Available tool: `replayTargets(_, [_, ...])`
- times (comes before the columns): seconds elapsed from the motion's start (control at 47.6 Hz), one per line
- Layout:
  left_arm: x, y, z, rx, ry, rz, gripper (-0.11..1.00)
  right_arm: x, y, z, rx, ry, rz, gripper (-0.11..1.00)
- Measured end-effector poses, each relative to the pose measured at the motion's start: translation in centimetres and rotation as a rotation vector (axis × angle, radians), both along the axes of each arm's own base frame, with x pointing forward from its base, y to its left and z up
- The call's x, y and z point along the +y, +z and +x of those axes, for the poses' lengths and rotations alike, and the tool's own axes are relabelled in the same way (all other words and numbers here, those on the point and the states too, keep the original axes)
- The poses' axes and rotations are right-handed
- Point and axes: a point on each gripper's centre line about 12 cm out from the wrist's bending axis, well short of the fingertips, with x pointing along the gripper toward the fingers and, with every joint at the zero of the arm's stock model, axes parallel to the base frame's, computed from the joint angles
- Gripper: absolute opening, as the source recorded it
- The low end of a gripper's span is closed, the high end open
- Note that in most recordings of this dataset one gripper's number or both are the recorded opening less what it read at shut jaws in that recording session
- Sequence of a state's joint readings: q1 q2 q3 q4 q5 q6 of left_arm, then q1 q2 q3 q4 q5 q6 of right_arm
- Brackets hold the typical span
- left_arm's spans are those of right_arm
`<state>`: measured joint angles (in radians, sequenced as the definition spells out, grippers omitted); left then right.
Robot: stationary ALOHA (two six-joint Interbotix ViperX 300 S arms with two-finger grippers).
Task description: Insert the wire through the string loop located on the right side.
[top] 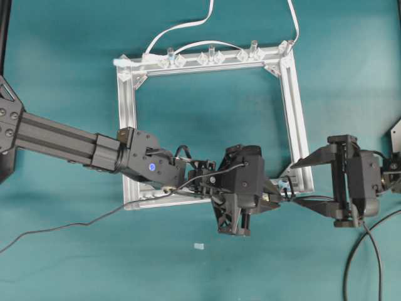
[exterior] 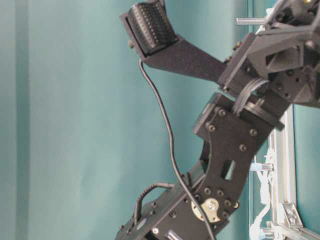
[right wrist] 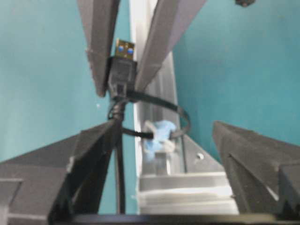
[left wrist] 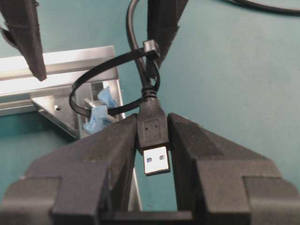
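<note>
Teal cloth covers the table [top: 351, 75], and on it lies a square aluminium frame [top: 294, 100] with clear clips and a white cable [top: 188, 26] along its far bar.

From overhead we see both arms crowd the frame's lower right corner; the left gripper [top: 276, 199] and its wrist hide part of the bar there, but the string loop can be made out in that view. A small pale scrap [top: 199, 246] lies on the cloth below.

The left wrist view shows what overhead does not: the left gripper [left wrist: 153, 140] clamps the plug of the wire [left wrist: 153, 133], its metal tip pointing at the camera, and the wire's neck passes through the string loop [left wrist: 93, 77], a dark ring tied at a bluish fitting [left wrist: 97, 117] on the frame corner.

In the right wrist view the right gripper [right wrist: 164, 154] stands wide apart, holding nothing, its fingers either side of the loop; this picture is soft.

The table-level view shows mostly arm and one ribbed wrist camera.
</note>
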<state>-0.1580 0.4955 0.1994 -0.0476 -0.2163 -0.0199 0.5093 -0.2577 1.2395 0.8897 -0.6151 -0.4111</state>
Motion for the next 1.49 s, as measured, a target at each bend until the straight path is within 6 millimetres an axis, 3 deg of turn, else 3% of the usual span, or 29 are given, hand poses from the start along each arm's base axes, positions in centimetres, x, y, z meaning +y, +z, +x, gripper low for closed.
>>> replayTargets(0.336, [0.2, 0.4, -0.9, 0.018, 0.0, 0.004, 0.22, 0.0, 0.1, -0.6, 0.02, 0.018, 0.024, 0.9])
replayTargets(0.609, [1.8, 1.9, -5.5, 0.071, 0.017, 0.012, 0.22, 0.0, 0.1, -0.9, 0.022, 0.024, 0.027, 0.9])
replayTargets(0.841, [3.2, 2.0, -9.2, 0.148, 0.036, 0.019, 0.22, 0.0, 0.2, -0.9, 0.019, 0.023, 0.027, 0.9])
replayTargets(1.492, [4.1, 2.3, -15.6, 0.277, 0.051, 0.012, 0.22, -0.1, 0.2, -0.9, 0.017, 0.019, 0.025, 0.9])
